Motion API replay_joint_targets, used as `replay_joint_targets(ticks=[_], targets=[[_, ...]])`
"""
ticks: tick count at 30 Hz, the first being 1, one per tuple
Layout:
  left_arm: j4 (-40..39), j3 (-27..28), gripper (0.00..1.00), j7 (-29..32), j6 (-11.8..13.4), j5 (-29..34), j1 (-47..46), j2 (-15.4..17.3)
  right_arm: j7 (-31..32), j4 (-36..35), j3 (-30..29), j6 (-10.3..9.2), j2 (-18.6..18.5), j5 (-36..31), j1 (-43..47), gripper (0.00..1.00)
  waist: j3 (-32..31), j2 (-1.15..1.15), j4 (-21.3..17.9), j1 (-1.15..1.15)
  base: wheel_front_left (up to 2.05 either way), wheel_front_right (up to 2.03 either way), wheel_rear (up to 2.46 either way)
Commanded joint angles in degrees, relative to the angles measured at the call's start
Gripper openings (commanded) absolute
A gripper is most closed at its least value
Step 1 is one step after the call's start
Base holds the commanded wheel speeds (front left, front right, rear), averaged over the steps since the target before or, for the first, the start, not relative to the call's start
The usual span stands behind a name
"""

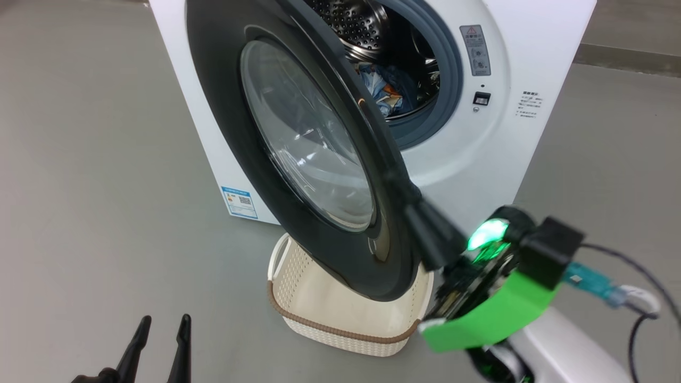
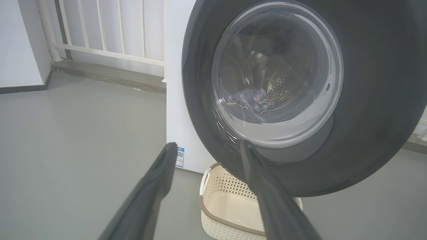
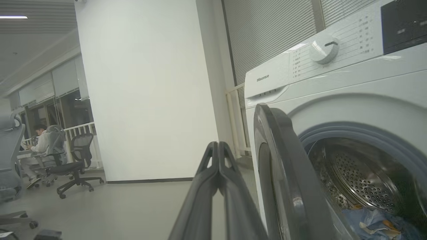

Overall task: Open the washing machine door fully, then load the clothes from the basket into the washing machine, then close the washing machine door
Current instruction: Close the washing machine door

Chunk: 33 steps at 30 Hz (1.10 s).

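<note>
With the clothes (image 1: 380, 90) already inside the washing machine (image 1: 526, 58), the right claw (image 3: 218, 146), pinched shut and empty, is moving quickly beside the outer face of the half-open washing machine door (image 1: 303, 133) at its free edge, nearer than the wide-open, empty left claw (image 1: 162, 322).

Grey floor (image 1: 80, 186); on it, washing machine (image 1: 532, 69) and basket (image 1: 340, 340)

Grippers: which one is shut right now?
The right gripper: its two fingers are pressed together beside the rim of the washing machine door. The left gripper is open, fingers spread apart.
</note>
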Motion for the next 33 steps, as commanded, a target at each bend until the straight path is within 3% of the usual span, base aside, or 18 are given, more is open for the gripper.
replay_joint_targets(ticks=[1,10,20,33], targets=[[-1.8,1.8,1.0,-0.4,-0.2,0.9,-2.2,0.6,-0.3,-0.7,2.3,0.3,0.6,0.0,-0.2,0.0,0.0,0.0,0.2,0.0,0.0,0.0,0.0],[-1.9,1.6,1.0,-0.4,-0.2,0.9,-2.4,0.0,-0.3,7.3,9.2,0.3,0.9,0.4,4.3,0.0,1.1,0.0,0.7,0.0,0.0,0.0,0.0],[-1.8,0.9,1.0,-0.4,-0.2,0.9,-4.6,-1.2,-0.3,16.4,8.6,0.3,1.3,0.7,3.1,0.0,4.2,0.0,1.3,0.0,0.0,0.0,0.0],[-1.5,0.3,1.0,-0.4,-0.2,0.5,-6.0,-1.6,-0.3,19.5,4.5,0.3,2.6,-1.2,1.2,0.0,6.0,0.0,1.7,0.0,0.0,0.0,0.0]])
